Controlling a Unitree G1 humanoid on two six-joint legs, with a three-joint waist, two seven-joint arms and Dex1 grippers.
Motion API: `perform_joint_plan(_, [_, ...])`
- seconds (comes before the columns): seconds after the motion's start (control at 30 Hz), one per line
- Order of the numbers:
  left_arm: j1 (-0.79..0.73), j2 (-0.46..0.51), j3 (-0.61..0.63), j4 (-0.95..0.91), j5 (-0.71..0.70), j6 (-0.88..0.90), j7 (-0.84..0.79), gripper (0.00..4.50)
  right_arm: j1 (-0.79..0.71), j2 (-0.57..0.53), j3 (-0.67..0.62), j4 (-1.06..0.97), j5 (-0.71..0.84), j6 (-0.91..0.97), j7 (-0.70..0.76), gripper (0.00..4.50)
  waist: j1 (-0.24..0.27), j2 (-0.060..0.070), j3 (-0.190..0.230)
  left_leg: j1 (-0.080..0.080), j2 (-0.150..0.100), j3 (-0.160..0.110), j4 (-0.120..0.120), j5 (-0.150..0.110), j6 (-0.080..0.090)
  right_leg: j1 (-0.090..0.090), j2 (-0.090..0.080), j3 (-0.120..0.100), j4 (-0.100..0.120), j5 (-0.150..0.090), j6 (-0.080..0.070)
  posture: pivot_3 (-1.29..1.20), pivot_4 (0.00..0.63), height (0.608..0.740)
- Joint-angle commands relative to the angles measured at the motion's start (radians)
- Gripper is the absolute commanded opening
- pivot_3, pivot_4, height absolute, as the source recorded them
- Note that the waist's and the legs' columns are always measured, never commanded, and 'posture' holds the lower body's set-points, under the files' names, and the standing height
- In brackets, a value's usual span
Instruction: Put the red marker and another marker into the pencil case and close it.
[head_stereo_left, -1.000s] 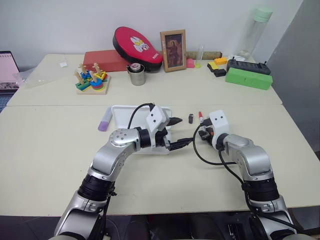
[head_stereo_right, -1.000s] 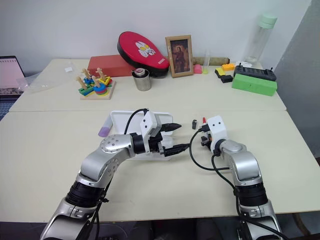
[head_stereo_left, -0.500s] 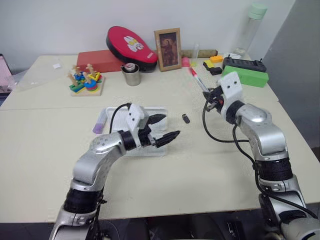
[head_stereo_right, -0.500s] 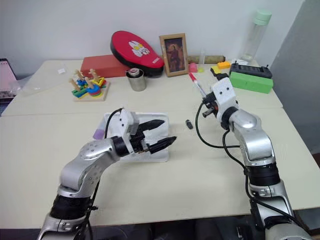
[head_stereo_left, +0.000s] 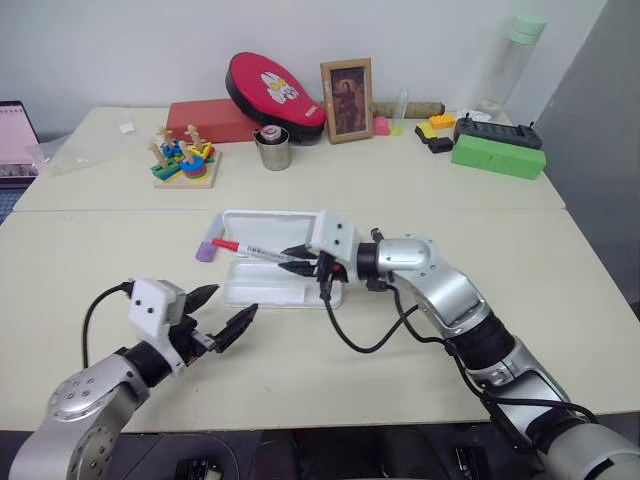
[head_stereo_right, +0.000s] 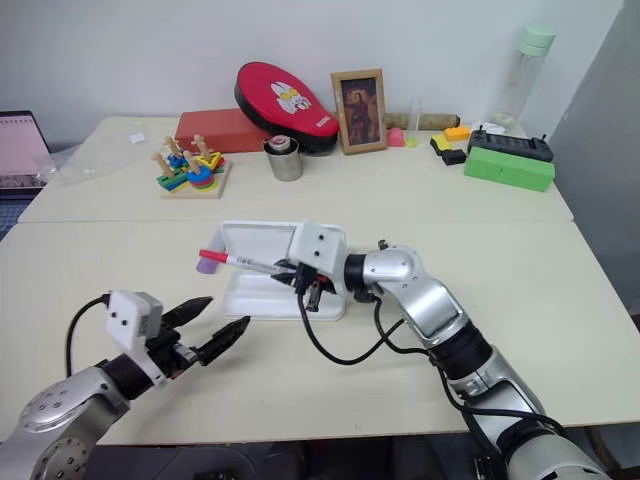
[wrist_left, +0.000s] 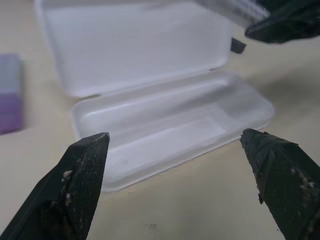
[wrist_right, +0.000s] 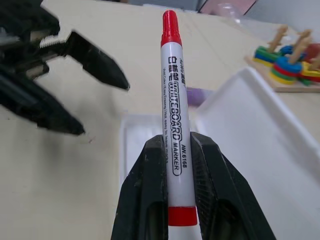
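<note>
Risk sits in my grip: my right gripper (wrist_right: 192, 175) clamps the slim white red-capped marker (head_stereo_left: 262, 252) near its tail end, so the long barrel juts out above the open flat white plastic pencil case (head_stereo_left: 262, 284) and could pivot or slip. If released askew, I judge it could bridge the rim and block the lid. My left gripper (head_stereo_left: 222, 318) hangs wide and empty short of the case; the thick lilac marker (head_stereo_left: 207, 247) lies just beside the lid.

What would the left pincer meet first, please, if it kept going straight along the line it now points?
Most likely the open pencil case, which lies straight ahead between the spread fingers of the left pincer; bare table separates them.
</note>
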Motion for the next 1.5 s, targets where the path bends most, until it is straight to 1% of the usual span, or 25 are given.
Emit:
perform_joint_plan(0.03, [0.004,0.012,0.023,-0.046,-0.02,-0.024,0.003,4.5,-0.035,0.019,0.019,0.088,-0.058,-0.076,-0.002,0.33,0.002,-0.001,-0.001,0.0,0.0,0.0,0.0,0.0,0.0,0.0,0.0,0.0,0.0,0.0,0.0,0.0,0.15,0.74])
perform_joint_plan(0.13, [-0.001,0.011,0.026,-0.052,-0.031,-0.02,0.011,4.5,-0.047,0.025,0.022,0.154,-0.089,-0.112,-0.001,0.33,0.002,-0.001,-0.001,0.0,0.0,0.0,0.0,0.0,0.0,0.0,0.0,0.0,0.0,0.0,0.0,0.0,0.15,0.74])
perform_joint_plan(0.2, [-0.007,0.012,0.028,-0.049,-0.036,-0.019,0.016,4.5,-0.054,0.029,0.021,0.188,-0.104,-0.131,0.001,0.33,0.001,-0.001,-0.001,0.0,0.0,0.0,0.0,0.0,0.0,0.0,0.0,0.0,0.0,0.003,0.004,0.0,0.15,0.74])
perform_joint_plan(0.53, [-0.057,0.02,0.024,-0.042,-0.054,-0.008,0.05,4.5,-0.096,0.037,0.0,0.344,-0.148,-0.23,0.018,0.33,-0.003,-0.001,0.0,0.0,0.0,0.0,-0.001,0.0,0.0,0.0,0.0,0.0,0.0,0.003,0.004,0.0,0.15,0.74])
perform_joint_plan(0.6, [-0.064,0.018,0.029,-0.034,-0.055,-0.002,0.065,4.5,-0.105,0.039,-0.008,0.358,-0.148,-0.241,0.019,1.03,-0.003,-0.001,0.0,0.0,0.0,0.0,-0.001,0.0,0.0,0.0,0.0,0.0,0.0,0.003,0.004,0.0,0.15,0.74])
perform_joint_plan(0.63, [-0.065,0.017,0.032,-0.033,-0.057,0.005,0.076,4.5,-0.11,0.041,-0.012,0.367,-0.148,-0.249,0.018,1.11,-0.003,-0.001,0.0,0.0,0.0,0.0,-0.001,0.0,0.0,0.0,0.0,0.0,0.0,0.003,0.004,0.0,0.15,0.74])
perform_joint_plan(0.67, [-0.066,0.015,0.035,-0.032,-0.057,0.009,0.088,4.5,-0.113,0.042,-0.016,0.374,-0.148,-0.255,0.017,1.45,-0.003,-0.001,0.0,0.0,0.0,0.0,-0.001,0.0,0.0,0.0,0.0,0.0,0.0,0.003,0.004,0.0,0.15,0.74])
perform_joint_plan(0.7, [-0.069,0.012,0.037,-0.03,-0.056,0.011,0.101,4.5,-0.116,0.042,-0.018,0.379,-0.148,-0.26,0.018,1.63,-0.003,-0.001,0.0,0.0,0.0,0.0,-0.001,0.0,0.0,0.0,0.0,0.0,0.0,0.003,0.004,0.0,0.15,0.74])
perform_joint_plan(0.73, [-0.074,0.008,0.041,-0.025,-0.054,0.012,0.116,4.5,-0.118,0.043,-0.023,0.382,-0.147,-0.263,0.021,1.93,-0.003,-0.001,0.0,0.0,0.0,0.0,-0.001,0.0,0.0,0.0,0.0,0.0,0.0,0.003,0.004,0.0,0.15,0.74])
perform_joint_plan(0.8, [-0.084,0.006,0.051,-0.009,-0.048,0.011,0.142,4.5,-0.121,0.046,-0.034,0.383,-0.143,-0.263,0.027,2.38,-0.003,-0.001,0.0,0.0,0.0,0.0,-0.001,0.0,0.0,0.0,0.0,0.0,0.0,0.003,0.004,0.0,0.15,0.74])
perform_joint_plan(0.83, [-0.099,0.009,0.06,0.013,-0.036,0.007,0.162,4.5,-0.122,0.05,-0.046,0.377,-0.13,-0.258,0.033,2.69,-0.003,-0.001,0.0,0.0,0.0,0.0,-0.001,0.0,0.0,0.0,0.0,0.0,0.0,0.003,0.004,0.0,0.15,0.74])
perform_joint_plan(0.93, [-0.144,0.017,0.076,0.074,-0.008,0.003,0.213,4.5,-0.124,0.059,-0.07,0.363,-0.104,-0.253,0.045,3.29,-0.003,-0.001,0.0,0.0,0.0,0.0,-0.001,0.0,0.0,0.0,0.0,0.0,0.0,0.003,0.004,0.0,0.15,0.74])
perform_joint_plan(1.0, [-0.207,0.033,0.068,0.164,0.064,0.0,0.284,4.5,-0.115,0.079,-0.121,0.29,-0.018,-0.217,0.09,3.81,-0.002,0.0,0.0,0.0,0.0,0.0,-0.001,0.0,0.0,0.0,0.0,0.0,0.0,0.003,0.004,0.0,0.15,0.74])
perform_joint_plan(1.07, [-0.253,0.038,0.068,0.23,0.105,0.011,0.335,4.5,-0.11,0.094,-0.159,0.235,0.044,-0.18,0.115,4.31,-0.002,0.0,0.0,0.0,0.0,0.0,-0.001,0.0,0.0,0.0,0.001,0.0,0.0,0.003,0.005,0.0,0.15,0.74])
perform_joint_plan(1.1, [-0.271,0.038,0.073,0.259,0.109,0.016,0.345,4.5,-0.111,0.101,-0.175,0.211,0.068,-0.156,0.116,4.45,-0.002,0.0,0.0,0.0,0.0,0.0,-0.001,0.0,0.0,0.0,0.001,0.0,0.0,0.003,0.005,0.0,0.15,0.74])
perform_joint_plan(1.2, [-0.326,0.043,0.04,0.345,0.11,0.016,0.319,4.5,-0.128,0.125,-0.247,0.122,0.15,-0.069,0.084,4.45,-0.003,0.0,0.0,-0.001,0.0,0.0,-0.001,0.0,0.0,0.0,0.001,0.0,0.0,0.004,0.004,0.0,0.15,0.74])
perform_joint_plan(1.43, [-0.464,0.062,-0.1,0.5,0.178,0.025,0.268,4.5,-0.148,0.119,-0.291,0.046,0.173,-0.006,0.03,4.45,0.005,0.0,0.0,-0.001,0.0,-0.001,-0.001,0.0,0.0,0.0,0.001,-0.001,0.0,0.004,0.004,0.0,0.15,0.74])
perform_joint_plan(1.5, [-0.524,0.068,-0.144,0.587,0.217,0.015,0.268,4.5,-0.152,0.119,-0.303,0.033,0.175,0.008,0.006,4.45,0.004,0.0,0.0,-0.001,0.0,-0.001,-0.001,0.0,0.0,0.0,0.001,-0.001,0.0,0.004,0.004,0.0,0.15,0.74])
